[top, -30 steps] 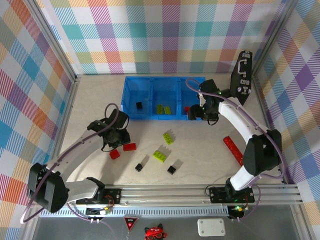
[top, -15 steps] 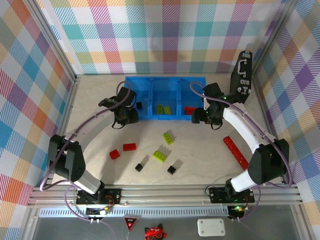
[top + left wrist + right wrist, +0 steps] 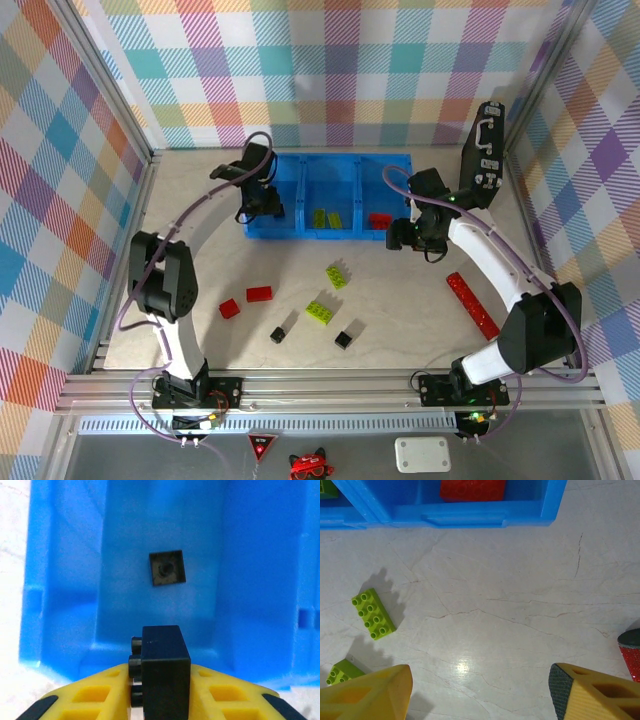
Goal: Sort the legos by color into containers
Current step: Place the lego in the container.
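Note:
My left gripper (image 3: 263,203) (image 3: 161,700) hangs over the left compartment of the blue bin (image 3: 345,232) (image 3: 60,605), shut on a black lego (image 3: 165,667). A second black lego (image 3: 167,568) lies on that compartment's floor. Lime-green legos (image 3: 326,218) lie in the middle compartment and a red lego (image 3: 379,220) (image 3: 472,489) in the right one. My right gripper (image 3: 408,234) (image 3: 477,692) is open and holds nothing, above bare table just in front of the bin's right end. Loose on the table are two red legos (image 3: 259,293) (image 3: 229,308), two green (image 3: 337,275) (image 3: 372,614) (image 3: 320,311) (image 3: 342,672) and two black (image 3: 278,335) (image 3: 344,340).
A long round red tube (image 3: 472,305) (image 3: 632,657) lies on the table right of my right gripper. A tall black case with a handle (image 3: 482,150) leans in the back right corner. Checked walls close in the table on three sides.
My left arm has swung from the table's left front up to the bin's left compartment with the black lego. My right gripper drew back a little from the right compartment.

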### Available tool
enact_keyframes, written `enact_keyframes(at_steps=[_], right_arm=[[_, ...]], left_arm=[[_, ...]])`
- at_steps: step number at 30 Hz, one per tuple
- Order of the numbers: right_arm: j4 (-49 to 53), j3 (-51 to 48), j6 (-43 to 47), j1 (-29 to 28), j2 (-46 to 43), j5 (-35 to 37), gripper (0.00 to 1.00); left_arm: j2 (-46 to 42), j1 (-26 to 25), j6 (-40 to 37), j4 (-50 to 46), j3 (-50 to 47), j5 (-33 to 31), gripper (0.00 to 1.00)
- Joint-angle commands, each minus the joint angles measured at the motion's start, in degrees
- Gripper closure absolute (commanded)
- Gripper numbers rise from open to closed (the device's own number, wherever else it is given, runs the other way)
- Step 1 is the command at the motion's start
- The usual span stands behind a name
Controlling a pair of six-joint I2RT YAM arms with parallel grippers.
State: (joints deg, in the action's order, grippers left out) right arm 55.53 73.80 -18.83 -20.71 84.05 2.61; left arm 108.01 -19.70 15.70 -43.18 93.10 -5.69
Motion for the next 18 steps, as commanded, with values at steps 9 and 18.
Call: enact_keyframes(at_steps=[9, 18], right_arm=[[2.72, -0.04, -0.57, -0.28, -2.62, 1.04, 0.27], [3.10, -0.10, -0.67, -0.25, -3.12, 1.21, 0.27]], left_arm=[[11.27, 1.76, -3.02, -1.97, 11.08, -3.33, 0.69], [17.90, 3.33, -3.07, -2.79, 14.96, -4.27, 0.68]])
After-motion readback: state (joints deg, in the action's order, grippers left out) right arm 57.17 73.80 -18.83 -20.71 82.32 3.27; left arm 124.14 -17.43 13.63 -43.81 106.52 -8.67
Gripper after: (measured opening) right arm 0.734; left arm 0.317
